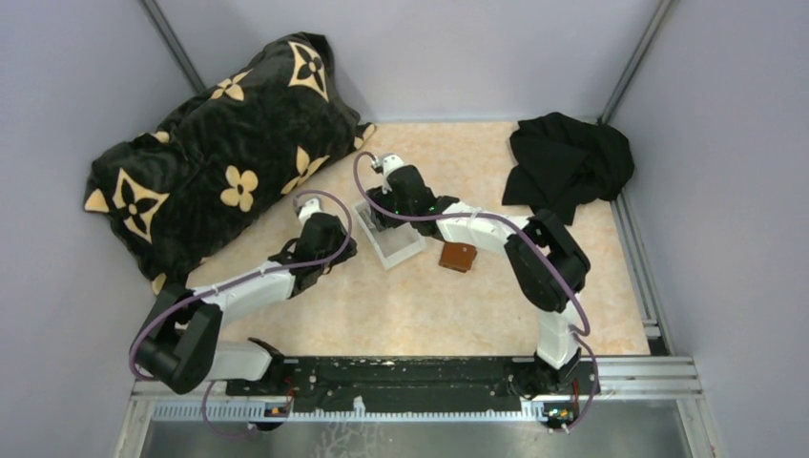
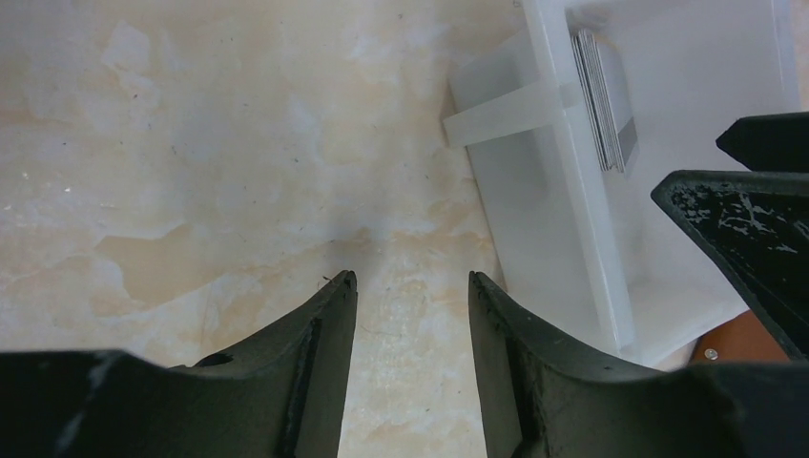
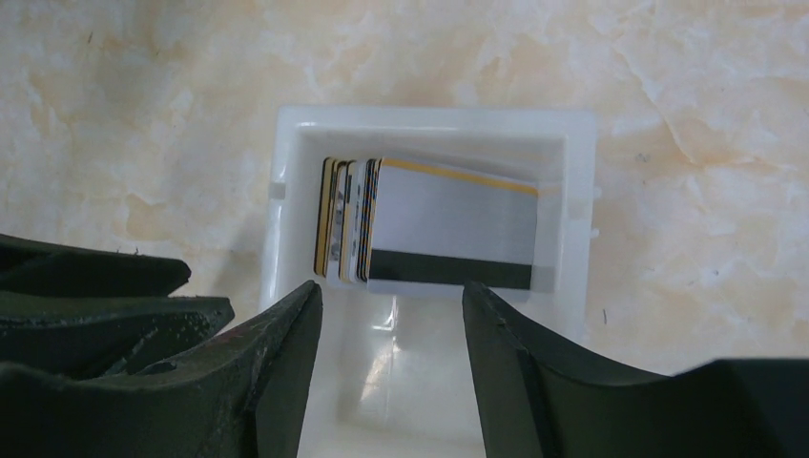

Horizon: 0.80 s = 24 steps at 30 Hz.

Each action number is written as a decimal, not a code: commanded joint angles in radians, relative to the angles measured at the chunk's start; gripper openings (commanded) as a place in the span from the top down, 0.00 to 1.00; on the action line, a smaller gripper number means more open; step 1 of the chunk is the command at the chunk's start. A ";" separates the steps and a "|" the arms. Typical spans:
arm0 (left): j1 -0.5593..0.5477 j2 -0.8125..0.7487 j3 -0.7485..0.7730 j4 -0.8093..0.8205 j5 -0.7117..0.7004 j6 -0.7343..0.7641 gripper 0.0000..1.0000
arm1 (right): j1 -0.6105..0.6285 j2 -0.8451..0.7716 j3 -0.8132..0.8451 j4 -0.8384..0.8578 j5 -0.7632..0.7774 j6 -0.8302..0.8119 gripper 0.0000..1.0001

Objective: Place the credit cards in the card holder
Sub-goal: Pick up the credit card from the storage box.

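Observation:
The credit cards (image 3: 448,229), grey-silver with gold and black edges, stand on edge as a stack at the far end of a white plastic tray (image 3: 429,119). They also show in the left wrist view (image 2: 601,95). My right gripper (image 3: 391,286) is open and empty, hovering over the tray (image 1: 405,250) just short of the cards; in the top view it (image 1: 384,221) is above the tray. My left gripper (image 2: 412,279) is open and empty over bare table just left of the tray (image 2: 572,200). The card holder (image 1: 457,257), a reddish-brown wallet, lies closed right of the tray; its corner (image 2: 739,339) shows in the left wrist view.
A large black pillow with tan flowers (image 1: 219,162) fills the back left. A crumpled black cloth (image 1: 568,162) lies at the back right. Grey walls close in the table on three sides. A metal rail (image 1: 410,382) runs along the near edge.

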 commanded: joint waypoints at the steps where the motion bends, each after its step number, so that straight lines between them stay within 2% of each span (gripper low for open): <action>1: -0.005 0.035 0.049 0.060 0.017 -0.008 0.47 | 0.012 0.043 0.114 -0.021 -0.011 -0.038 0.43; 24: -0.004 0.151 0.110 0.102 0.068 -0.012 0.53 | -0.006 0.193 0.227 -0.064 -0.052 -0.009 0.44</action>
